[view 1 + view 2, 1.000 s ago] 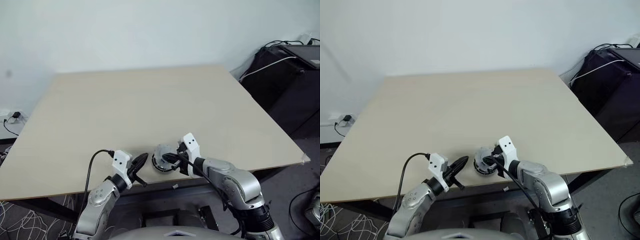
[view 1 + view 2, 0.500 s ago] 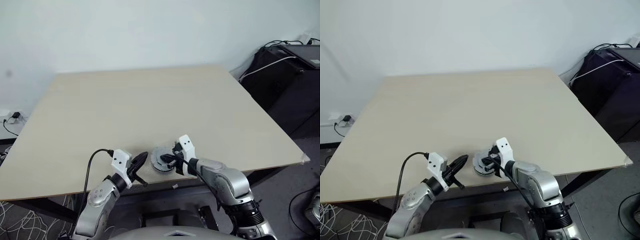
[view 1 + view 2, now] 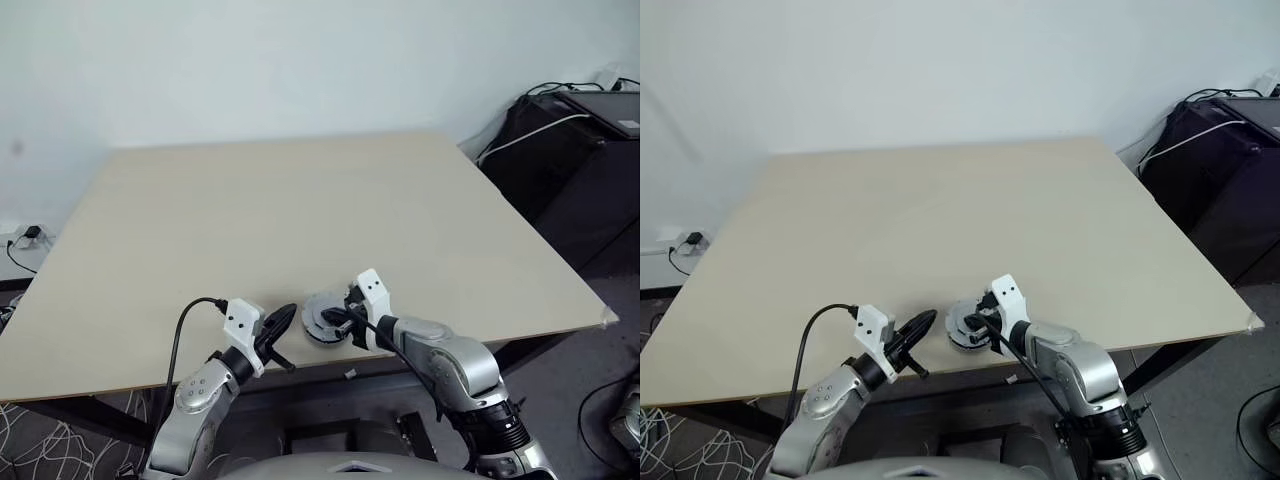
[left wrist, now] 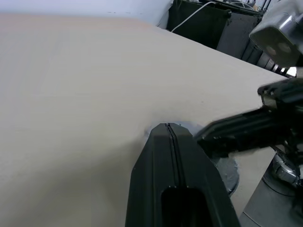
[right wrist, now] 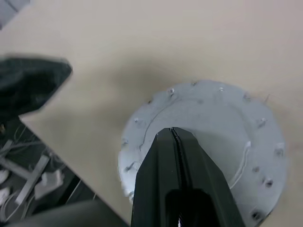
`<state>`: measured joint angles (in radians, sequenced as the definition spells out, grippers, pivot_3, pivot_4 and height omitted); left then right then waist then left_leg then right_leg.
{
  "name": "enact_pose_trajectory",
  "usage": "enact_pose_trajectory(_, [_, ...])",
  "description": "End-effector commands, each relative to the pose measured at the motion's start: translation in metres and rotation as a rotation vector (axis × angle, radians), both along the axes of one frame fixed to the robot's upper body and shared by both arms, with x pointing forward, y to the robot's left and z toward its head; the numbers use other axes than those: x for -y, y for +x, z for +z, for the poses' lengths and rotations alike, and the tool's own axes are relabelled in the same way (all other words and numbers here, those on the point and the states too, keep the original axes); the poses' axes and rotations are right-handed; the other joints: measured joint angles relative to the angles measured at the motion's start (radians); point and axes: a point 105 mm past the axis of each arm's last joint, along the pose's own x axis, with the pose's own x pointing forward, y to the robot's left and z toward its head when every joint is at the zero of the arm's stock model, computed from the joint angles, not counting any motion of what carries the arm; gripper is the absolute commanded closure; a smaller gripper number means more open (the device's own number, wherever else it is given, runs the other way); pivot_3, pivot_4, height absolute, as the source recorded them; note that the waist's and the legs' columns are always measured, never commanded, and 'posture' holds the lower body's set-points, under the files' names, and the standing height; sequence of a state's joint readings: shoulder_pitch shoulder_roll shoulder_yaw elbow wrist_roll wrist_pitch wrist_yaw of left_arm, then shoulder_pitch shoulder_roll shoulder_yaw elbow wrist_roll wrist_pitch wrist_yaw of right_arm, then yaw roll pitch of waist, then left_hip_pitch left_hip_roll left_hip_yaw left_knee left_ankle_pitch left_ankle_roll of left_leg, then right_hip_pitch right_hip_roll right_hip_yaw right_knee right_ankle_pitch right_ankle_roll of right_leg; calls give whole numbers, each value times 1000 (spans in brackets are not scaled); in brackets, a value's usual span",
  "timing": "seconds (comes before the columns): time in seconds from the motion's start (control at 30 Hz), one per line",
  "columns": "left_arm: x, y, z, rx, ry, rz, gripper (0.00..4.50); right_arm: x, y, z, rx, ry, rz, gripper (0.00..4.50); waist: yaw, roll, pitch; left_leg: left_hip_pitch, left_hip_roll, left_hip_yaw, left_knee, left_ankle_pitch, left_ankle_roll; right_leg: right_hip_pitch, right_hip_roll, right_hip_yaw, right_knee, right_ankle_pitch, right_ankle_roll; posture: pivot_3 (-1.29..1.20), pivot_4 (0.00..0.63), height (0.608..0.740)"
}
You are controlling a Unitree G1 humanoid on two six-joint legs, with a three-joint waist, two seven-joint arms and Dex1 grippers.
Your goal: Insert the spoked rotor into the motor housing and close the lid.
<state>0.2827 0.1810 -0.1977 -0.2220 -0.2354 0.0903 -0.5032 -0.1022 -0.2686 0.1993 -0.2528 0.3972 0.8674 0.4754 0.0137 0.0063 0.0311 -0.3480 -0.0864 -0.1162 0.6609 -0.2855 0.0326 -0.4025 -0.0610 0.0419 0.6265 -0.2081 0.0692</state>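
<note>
A round grey lid [image 5: 222,123] with small screws around its rim caps the motor housing [image 3: 320,328], which stands close to the table's front edge. My right gripper [image 5: 171,130] is shut, and its joined tips rest on the lid's top near the middle; it also shows over the lid in the head view [image 3: 336,320]. My left gripper [image 3: 288,314] is shut and empty. It hovers just left of the housing with its tip [image 4: 166,125] pointing at the lid's edge [image 4: 228,169]. The spoked rotor is hidden.
The pale wooden table [image 3: 300,200] stretches far beyond the housing. Its front edge [image 3: 120,385] runs right under both grippers. Dark equipment with cables [image 3: 570,130] stands off the table's right side. A wall socket [image 3: 30,232] sits low on the left.
The round piece looks lower and flatter under the right gripper than a second ago, and the right forearm has swung slightly inward. The left gripper has kept still.
</note>
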Motion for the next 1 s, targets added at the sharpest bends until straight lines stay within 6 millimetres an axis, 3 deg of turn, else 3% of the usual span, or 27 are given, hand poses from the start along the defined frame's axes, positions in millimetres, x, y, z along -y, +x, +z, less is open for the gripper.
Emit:
enact_pose_trajectory(0.03, [-2, 2, 8, 51, 0, 3, 4500, 0, 14, 40, 182, 62, -10, 4472, 0, 0, 0, 0, 0, 0, 0, 0, 0, 0, 0, 0, 0, 0, 0, 0, 0, 740])
enact_pose_trajectory(0.13, [-3, 2, 5, 47, 5, 8, 4500, 3, 19, 46, 252, 40, -22, 4472, 0, 0, 0, 0, 0, 0, -1, 0, 1, -1, 0, 0, 0, 0, 0, 0, 0, 740])
enact_pose_trajectory(0.47, [-9, 6, 5, 88, 15, 8, 4500, 0, 5, 19, 302, -45, 129, 1255, 1, 0, 0, 0, 0, 0, -1, 0, 1, 0, 0, 0, 0, -1, 0, 0, 0, 740])
enact_pose_trajectory(0.6, [-15, 3, -9, 76, 62, -4, 4500, -1, 3, 13, 309, -48, 157, 22, 0, 0, 1, 0, 0, 0, -1, 0, 1, 0, 0, 0, 0, -1, 0, 0, 0, 740])
enact_pose_trajectory(1.0, [-19, 5, -34, 65, 46, 14, 4500, -7, -1, 4, 270, -28, 179, 22, 8, -1, 1, 1, 0, 0, -1, 0, 1, 0, 0, 0, 0, -1, 0, 0, 0, 740])
